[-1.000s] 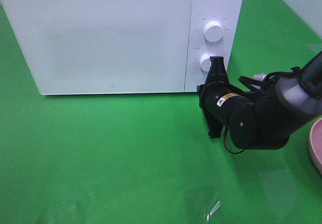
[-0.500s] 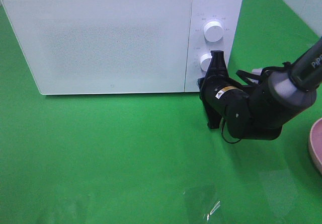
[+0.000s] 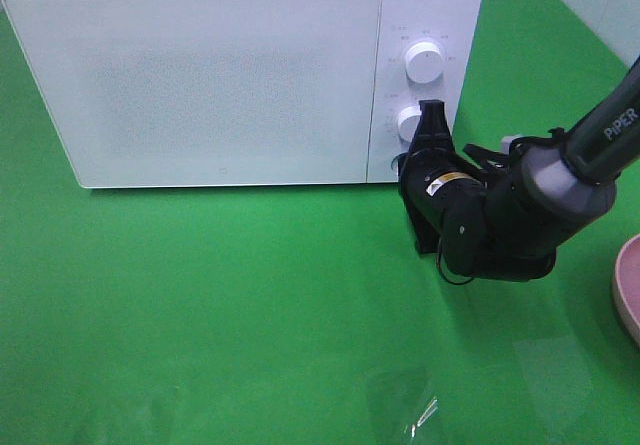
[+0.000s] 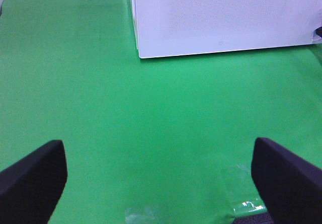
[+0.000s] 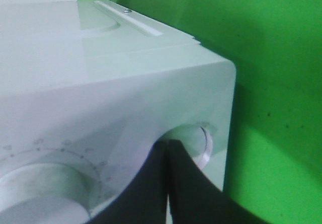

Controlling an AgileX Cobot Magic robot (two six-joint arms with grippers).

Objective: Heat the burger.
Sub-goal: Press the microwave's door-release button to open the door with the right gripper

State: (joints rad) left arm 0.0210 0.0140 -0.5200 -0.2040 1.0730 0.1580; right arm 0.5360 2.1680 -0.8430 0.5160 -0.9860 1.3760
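The burger is out of view in every frame. The white microwave (image 3: 220, 75) stands at the back with its door closed. My right gripper (image 3: 432, 115) is shut, its fingertips pressed together against the door button on the control panel, below both knobs. In the right wrist view the closed black fingers (image 5: 151, 183) meet at the edge of that button (image 5: 201, 141). My left gripper (image 4: 161, 168) hangs open over bare green cloth, empty, facing the microwave (image 4: 221, 17).
A pink plate (image 3: 628, 285) is cut off by the right edge of the table view. A scrap of clear plastic (image 3: 425, 415) lies on the green cloth near the front. The right arm stretches across the right side of the table.
The right arm has shifted slightly and its shut gripper has edged closer onto the door button. The left gripper shows no change.
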